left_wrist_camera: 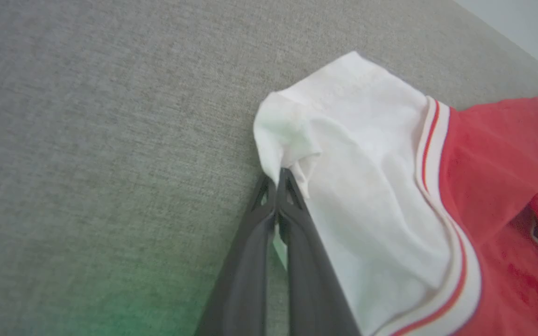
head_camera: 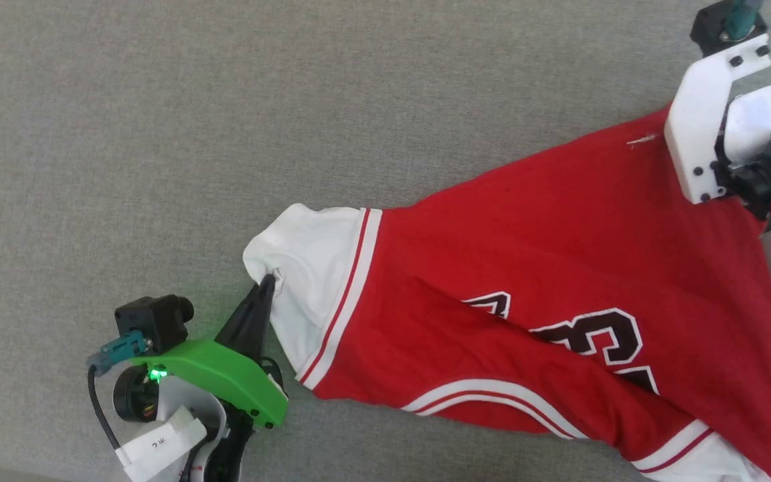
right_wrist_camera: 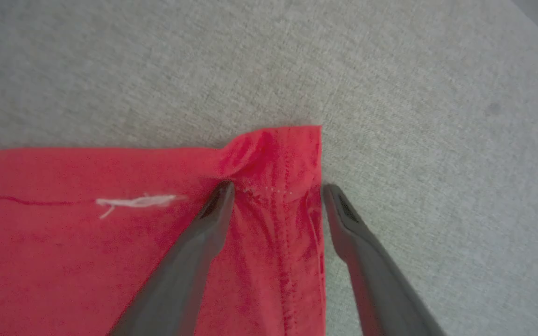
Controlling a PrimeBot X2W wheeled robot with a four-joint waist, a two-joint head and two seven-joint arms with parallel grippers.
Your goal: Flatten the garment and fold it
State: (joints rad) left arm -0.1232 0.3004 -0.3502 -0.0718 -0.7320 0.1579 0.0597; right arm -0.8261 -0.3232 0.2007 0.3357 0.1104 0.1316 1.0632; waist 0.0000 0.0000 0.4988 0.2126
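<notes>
A grey woven surface [head_camera: 158,134] lies under everything. The shirt [head_camera: 526,254] lies on it, stretched slantwise from the lower left-middle of the head view up to the upper right, red body mostly spread but with a long fold running through its middle. Part of a black-and-white number print [head_camera: 593,328] faces up, cut across by that fold. One white sleeve [head_camera: 305,268] points toward the left, edged with red-and-white striped trim [head_camera: 349,288]; a second band of trim curves along the lower edge.

The left gripper [head_camera: 266,284] sits at the sleeve's outer edge under a green wrist cover [head_camera: 218,375]. In its wrist view its fingers [left_wrist_camera: 292,233] are pressed together – clamped on a bunched bit of the white sleeve [left_wrist_camera: 367,186].

The right arm's white bracket [head_camera: 707,127] hangs over the shirt's far red corner. The right gripper [right_wrist_camera: 276,189] has its fingers apart, straddling that corner [right_wrist_camera: 287,154] – one tip touching the cloth, the other just off the edge over the grey surface.

A short white thread [right_wrist_camera: 136,201] lies on the red near the hem.
</notes>
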